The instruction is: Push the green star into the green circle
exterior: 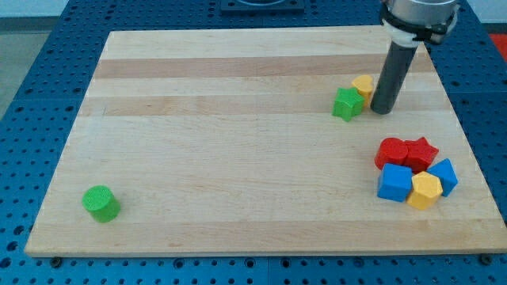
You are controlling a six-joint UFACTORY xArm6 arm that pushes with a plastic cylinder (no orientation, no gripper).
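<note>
The green star (346,104) lies at the view's upper right on the wooden board (238,142). A yellow block (364,85) touches its upper right side. My tip (383,110) rests just right of the green star and the yellow block, close beside them. The green circle (101,203) stands far away at the view's lower left, near the board's bottom left corner.
A cluster of blocks sits at the view's lower right: a red round block (390,152), a red star (421,152), a blue cube (394,183), a yellow hexagon (425,190) and a blue block (444,176). Blue perforated table (32,95) surrounds the board.
</note>
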